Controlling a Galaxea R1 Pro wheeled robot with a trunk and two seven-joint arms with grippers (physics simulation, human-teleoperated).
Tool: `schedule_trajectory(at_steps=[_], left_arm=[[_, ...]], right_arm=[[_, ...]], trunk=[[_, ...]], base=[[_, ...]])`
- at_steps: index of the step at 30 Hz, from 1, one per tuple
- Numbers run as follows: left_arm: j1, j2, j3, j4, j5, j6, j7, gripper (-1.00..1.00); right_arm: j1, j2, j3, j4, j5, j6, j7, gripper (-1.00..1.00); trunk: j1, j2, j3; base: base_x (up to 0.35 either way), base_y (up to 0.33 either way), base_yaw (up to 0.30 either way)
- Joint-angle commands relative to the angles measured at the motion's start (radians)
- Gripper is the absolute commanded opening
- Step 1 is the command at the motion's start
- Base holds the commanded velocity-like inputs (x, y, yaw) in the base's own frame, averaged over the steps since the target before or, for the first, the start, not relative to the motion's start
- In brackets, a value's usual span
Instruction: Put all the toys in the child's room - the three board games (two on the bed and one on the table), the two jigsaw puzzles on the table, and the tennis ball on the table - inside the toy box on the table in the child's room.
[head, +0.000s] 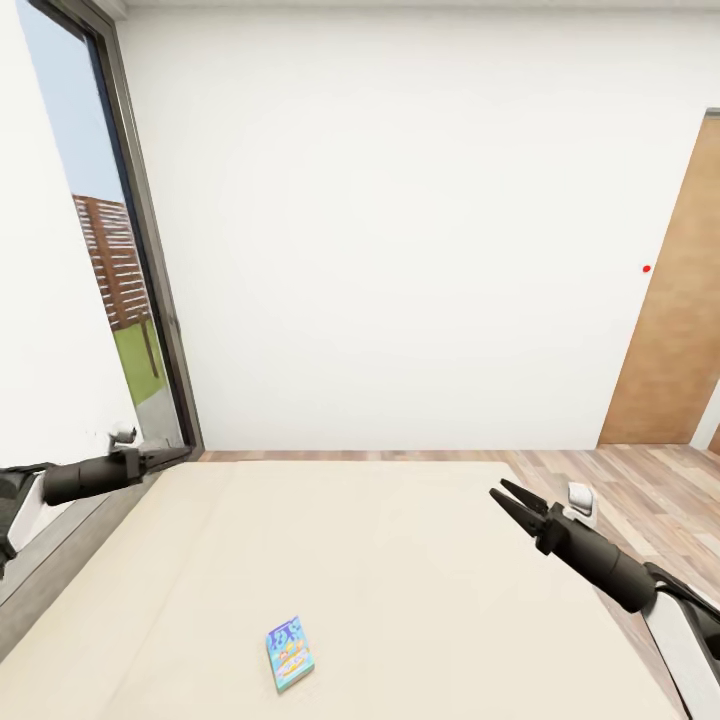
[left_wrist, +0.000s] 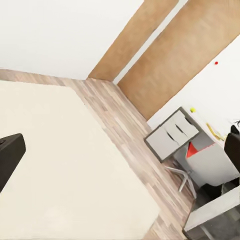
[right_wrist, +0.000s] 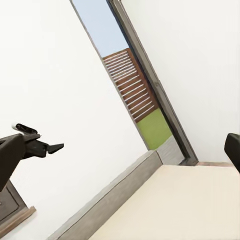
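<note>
Bed (head: 400, 560): large, low, plain beige mattress, grey frame edge along the robot's left side; spans the lower half of the head view. Board game (head: 290, 653): one small flat blue box with colourful cartoon print, lying flat on the mattress near the near edge, between the two arms and well apart from both; untouched. Left gripper (head: 178, 455): held over the left edge of the bed, fingers spread apart, holding nothing; seen also from the right wrist view (right_wrist: 54, 147), against the white wall. Right gripper (head: 507, 497): held over the right side of the mattress, fingers parted in a moderate V, empty. Window (head: 110, 270): tall, dark-framed, at the left; beyond it a slatted wooden fence and grass. Wall: plain white, facing the robot. Door (head: 675, 330): brown wood, at the right, with a small red dot (head: 647, 268) beside it. Floor (head: 640, 490): wood planks, right of the bed. Left wrist view: mattress corner, plank floor, a pale surface (left_wrist: 212, 162) with a small yellow ball-like item (left_wrist: 192, 109) near it; too small to identify.
</note>
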Motion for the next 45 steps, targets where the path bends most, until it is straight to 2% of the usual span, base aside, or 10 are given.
schedule_trajectory(at_steps=[1, 6, 7, 10, 14, 22, 25, 29, 34, 45], left_arm=[[-0.001, -0.019, -0.002, 0.000, 0.003, 0.012, 0.058, 1.00], [-0.006, -0.112, -0.005, 0.000, 0.000, 0.016, 0.271, 1.00], [-0.007, -0.140, -0.006, 0.000, -0.002, 0.016, 0.353, 1.00], [-0.010, -0.177, -0.006, 0.001, -0.005, 0.014, 0.471, 1.00], [-0.016, -0.251, -0.007, 0.004, -0.006, 0.008, 0.741, 1.00], [-0.019, -0.367, -0.015, 0.005, -0.004, 0.002, 1.135, 1.00], [-0.020, -0.419, -0.047, 0.007, -0.007, -0.026, 1.261, 1.00], [-0.021, -0.463, -0.108, 0.029, -0.007, -0.097, 1.353, 1.00], [-0.021, -0.514, -0.210, 0.145, -0.008, -0.209, 1.438, 1.00], [-0.021, -0.528, -0.247, 0.261, -0.009, -0.356, 1.460, 1.00]], right_arm=[[0.000, 0.000, -0.009, 0.000, -0.007, 0.009, -0.015, 1.00], [0.000, 0.001, -0.024, -0.001, -0.006, 0.018, -0.085, 1.00], [0.000, 0.001, -0.026, -0.002, -0.005, 0.030, -0.110, 1.00], [0.000, 0.004, -0.027, -0.002, -0.004, 0.047, -0.145, 1.00], [0.000, 0.008, -0.024, -0.006, -0.004, 0.063, -0.203, 1.00], [0.000, 0.010, -0.015, -0.012, -0.004, 0.069, -0.225, 1.00], [0.000, 0.010, -0.015, -0.014, -0.005, 0.076, -0.227, 1.00], [0.000, 0.011, -0.016, -0.015, -0.005, 0.108, -0.227, 1.00], [0.000, 0.012, -0.018, -0.017, -0.005, 0.140, -0.225, 1.00], [0.000, 0.012, -0.020, -0.020, -0.007, 0.148, -0.219, 1.00]], trunk=[[0.000, -0.001, 0.000], [0.000, -0.001, 0.000], [0.000, -0.001, 0.000], [0.000, -0.001, 0.000], [0.000, -0.001, 0.000], [0.000, -0.001, 0.000], [0.000, -0.001, 0.000], [0.000, -0.001, 0.000], [0.000, -0.001, 0.000], [0.000, -0.001, 0.000]], base=[[0.000, 0.000, 0.000], [0.000, 0.000, 0.000], [0.000, 0.000, 0.000], [0.000, 0.000, 0.000], [0.000, 0.000, 0.000], [0.000, 0.000, 0.000], [0.000, 0.000, 0.000], [0.000, 0.000, 0.000], [0.000, 0.000, 0.000], [0.000, 0.000, 0.000]])
